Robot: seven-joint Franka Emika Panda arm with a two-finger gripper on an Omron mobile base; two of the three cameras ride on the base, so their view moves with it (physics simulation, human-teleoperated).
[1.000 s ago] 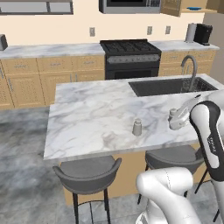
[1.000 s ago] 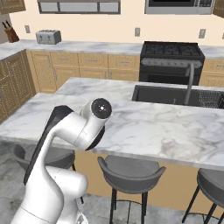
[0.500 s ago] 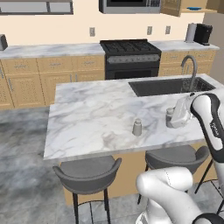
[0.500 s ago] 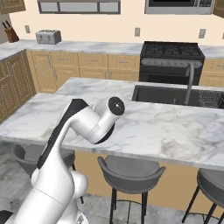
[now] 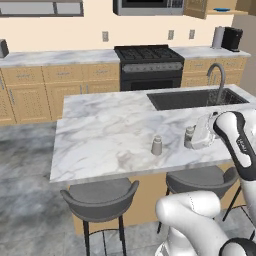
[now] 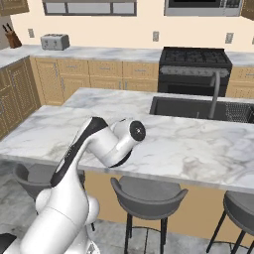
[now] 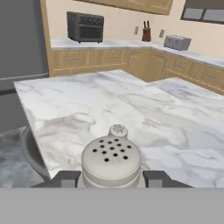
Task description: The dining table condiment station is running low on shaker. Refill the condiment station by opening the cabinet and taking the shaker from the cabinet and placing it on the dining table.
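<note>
Jaws grip one shaker (image 7: 111,161); a second shaker (image 5: 157,145) stands on the dining table (image 5: 100,135).

Both base views look forward and down from behind, sharing the marble worktop (image 5: 100,135); the hand view skims low across it.

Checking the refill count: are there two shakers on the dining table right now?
Not yet: the left base view shows one shaker standing free on the dining table and a second shaker at the gripper.
</note>
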